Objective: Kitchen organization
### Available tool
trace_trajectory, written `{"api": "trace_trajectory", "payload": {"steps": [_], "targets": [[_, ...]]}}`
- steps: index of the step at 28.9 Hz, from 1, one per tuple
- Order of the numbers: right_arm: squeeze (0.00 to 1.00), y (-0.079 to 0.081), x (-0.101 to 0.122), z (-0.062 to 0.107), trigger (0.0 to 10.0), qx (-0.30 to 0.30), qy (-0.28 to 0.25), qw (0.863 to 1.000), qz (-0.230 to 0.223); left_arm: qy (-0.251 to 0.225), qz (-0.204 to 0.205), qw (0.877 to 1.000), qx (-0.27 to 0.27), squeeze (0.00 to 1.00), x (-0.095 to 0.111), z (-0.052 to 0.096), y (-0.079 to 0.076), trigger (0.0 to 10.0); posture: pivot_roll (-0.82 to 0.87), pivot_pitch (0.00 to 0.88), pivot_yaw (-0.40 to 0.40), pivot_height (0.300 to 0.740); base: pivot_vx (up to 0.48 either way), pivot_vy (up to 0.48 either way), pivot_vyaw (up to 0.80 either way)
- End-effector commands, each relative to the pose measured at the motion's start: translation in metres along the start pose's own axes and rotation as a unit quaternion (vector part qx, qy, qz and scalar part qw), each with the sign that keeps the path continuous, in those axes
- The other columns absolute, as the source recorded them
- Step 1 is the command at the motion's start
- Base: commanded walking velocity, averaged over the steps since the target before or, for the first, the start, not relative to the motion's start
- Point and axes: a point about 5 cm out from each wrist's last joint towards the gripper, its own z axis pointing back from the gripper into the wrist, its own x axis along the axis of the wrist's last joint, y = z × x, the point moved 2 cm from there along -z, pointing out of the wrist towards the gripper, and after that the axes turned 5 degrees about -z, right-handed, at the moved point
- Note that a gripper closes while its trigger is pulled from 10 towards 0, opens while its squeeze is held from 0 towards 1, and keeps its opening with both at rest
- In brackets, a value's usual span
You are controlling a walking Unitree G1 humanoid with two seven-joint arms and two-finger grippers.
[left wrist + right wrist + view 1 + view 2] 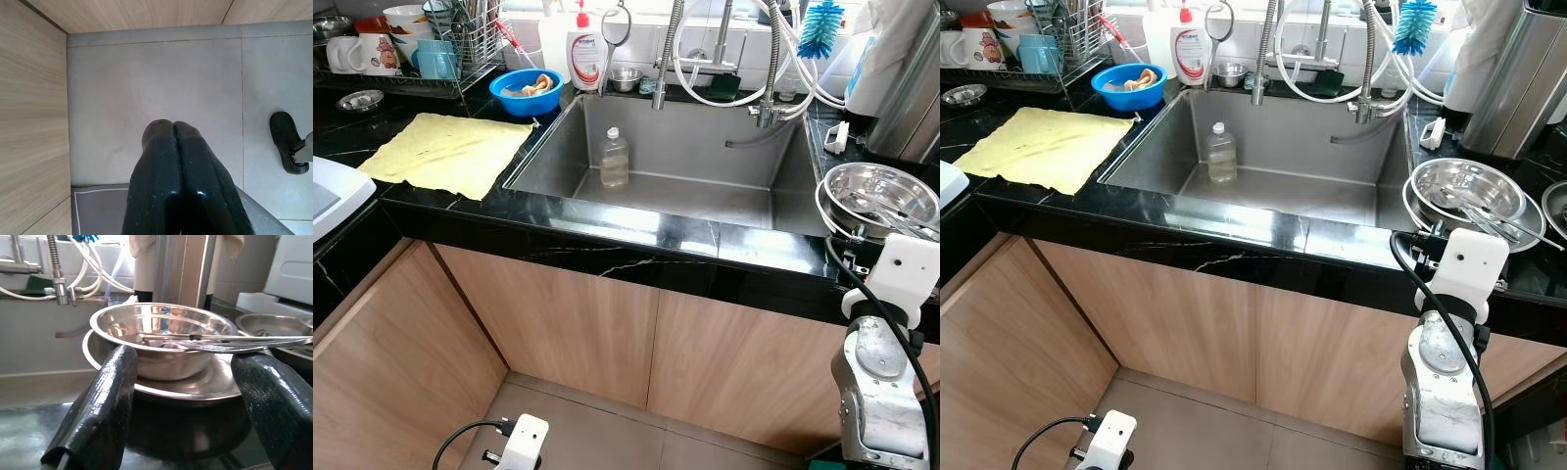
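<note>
Right gripper [178,396]: fingers spread wide, grasping nothing, levelled at the steel bowl [161,333] just ahead. The bowl sits nested in a wider steel dish [205,384] on the black counter [607,230] to the right of the sink [705,157], a utensil [234,339] lying across its rim.

Left gripper [172,128]: fingers pressed together on nothing, hanging low over the grey floor [146,88] (arm idle).

Sink: one clear bottle [614,159], upright. Counter left of it: yellow cloth [450,152], blue bowl [525,91].
</note>
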Motion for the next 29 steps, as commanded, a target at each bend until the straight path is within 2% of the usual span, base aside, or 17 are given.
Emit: {"api": "trace_trajectory", "payload": {"steps": [1,4,10,14,29], "targets": [[0.00,0.007,0.006,-0.001,10.0,0.014,-0.008,1.000,-0.018,0.007,-0.002,1.000,0.004,0.00,-0.003,0.001,0.004,10.0,-0.28,0.000,0.030,0.731,0.000,0.000,0.00],[0.00,0.021,0.008,-0.001,10.0,0.057,-0.011,0.998,-0.024,0.008,-0.004,1.000,0.004,0.00,-0.003,0.001,0.004,10.0,-0.28,0.000,0.030,0.731,0.000,0.000,0.00],[0.00,0.026,0.008,-0.001,10.0,0.068,-0.009,0.997,-0.029,0.008,-0.003,1.000,0.003,0.00,-0.004,0.001,0.003,10.0,-0.28,0.000,0.029,0.731,0.000,0.000,0.00],[0.00,0.034,0.005,0.001,10.0,0.098,0.002,0.995,-0.033,0.009,-0.003,1.000,0.003,0.00,-0.004,0.001,0.003,10.0,-0.28,0.000,0.028,0.731,0.000,0.000,0.00],[0.00,0.031,-0.008,0.000,10.0,0.072,0.033,0.997,-0.006,0.006,-0.002,1.000,0.002,0.00,-0.003,0.001,0.003,10.0,-0.29,0.000,0.022,0.731,0.000,0.000,0.00]]}}
